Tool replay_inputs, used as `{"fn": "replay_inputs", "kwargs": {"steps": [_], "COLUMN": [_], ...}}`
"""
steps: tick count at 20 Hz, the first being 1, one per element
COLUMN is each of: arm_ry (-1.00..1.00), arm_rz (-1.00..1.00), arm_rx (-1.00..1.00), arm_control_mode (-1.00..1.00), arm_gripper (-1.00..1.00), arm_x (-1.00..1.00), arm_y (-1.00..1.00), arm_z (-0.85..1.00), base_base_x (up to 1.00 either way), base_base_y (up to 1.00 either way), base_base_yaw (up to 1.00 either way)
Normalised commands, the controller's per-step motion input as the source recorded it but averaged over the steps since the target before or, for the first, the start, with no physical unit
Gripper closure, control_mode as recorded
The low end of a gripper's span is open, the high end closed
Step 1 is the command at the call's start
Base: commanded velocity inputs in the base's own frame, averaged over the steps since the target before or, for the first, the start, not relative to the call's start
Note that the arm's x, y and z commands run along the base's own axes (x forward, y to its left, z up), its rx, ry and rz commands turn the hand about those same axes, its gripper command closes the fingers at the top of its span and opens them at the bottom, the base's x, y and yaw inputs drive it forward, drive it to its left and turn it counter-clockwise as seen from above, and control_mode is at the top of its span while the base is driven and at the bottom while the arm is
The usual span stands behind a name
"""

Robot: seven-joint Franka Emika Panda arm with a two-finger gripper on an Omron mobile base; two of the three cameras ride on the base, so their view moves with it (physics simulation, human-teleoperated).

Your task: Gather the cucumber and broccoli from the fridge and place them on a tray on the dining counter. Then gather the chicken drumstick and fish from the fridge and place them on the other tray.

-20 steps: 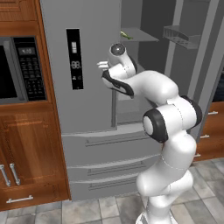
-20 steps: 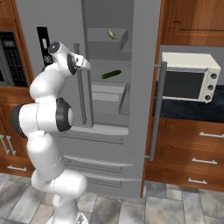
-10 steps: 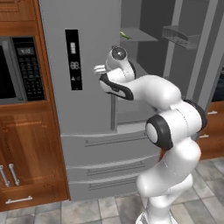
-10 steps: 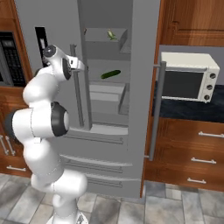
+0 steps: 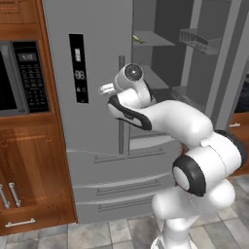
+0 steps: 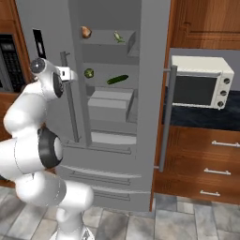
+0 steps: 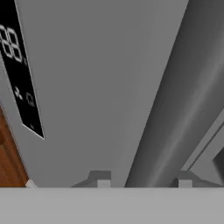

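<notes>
Tool (image 7: 142, 181) of the white arm sits up against the long vertical bar handle (image 7: 175, 113) of the left door of the tall grey steel fridge (image 5: 99, 146), beside the black display panel (image 5: 78, 68). From the hand view its two small grey fingertips (image 7: 103, 180) stand apart, one on each side of the bar, and I cannot tell whether they touch it; nothing is clamped.

The right door hangs open. Inside, the small dark green stick-shaped cucumber (image 6: 117, 79) lies on a middle shelf, with the small lumpy green broccoli (image 6: 88, 72) just to its left. On the shelf above, the orange-brown chicken drumstick (image 6: 86, 32) rests at the left and the slender yellowish-olive fish (image 6: 118, 37) lies further right.

My guess is the cucumber is stiff and smooth, so it may roll or slip; pinching it across its middle looks safest. The broccoli seems light and crumbly at the head, so a gentle hold low on the floret suits it. Drumstick and fish look slick and tapered; each wants taking at its thickest part.
</notes>
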Motion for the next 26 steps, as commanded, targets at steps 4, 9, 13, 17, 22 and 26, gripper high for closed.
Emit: {"fn": "replay_inputs", "kwargs": {"steps": [4, 9, 13, 17, 22, 26], "arm_ry": [-0.05, 0.00, 0.00, -0.03, -0.01, 0.03], "arm_rz": [0.03, 0.00, 0.00, -0.09, -0.11, -0.07], "arm_rx": [-0.06, -0.05, 0.00, 0.11, 0.24, 0.30], "arm_control_mode": [-1.00, -1.00, -1.00, -1.00, -1.00, -1.00], "arm_gripper": [1.00, -1.00, -1.00, -1.00, -1.00, -1.00], "arm_x": [-0.81, -0.72, -1.00, -1.00, -1.00, -0.70], "arm_y": [1.00, 1.00, 0.87, 0.13, -0.63, -1.00], "arm_z": [0.00, -0.02, 0.00, 0.15, 0.25, 0.23], "base_base_x": [0.00, 0.00, 0.00, 0.00, 0.00, 0.00], "base_base_y": [0.00, 0.00, 0.00, 0.00, 0.00, 0.00], "base_base_yaw": [0.00, 0.00, 0.00, 0.00, 0.00, 0.00]}}
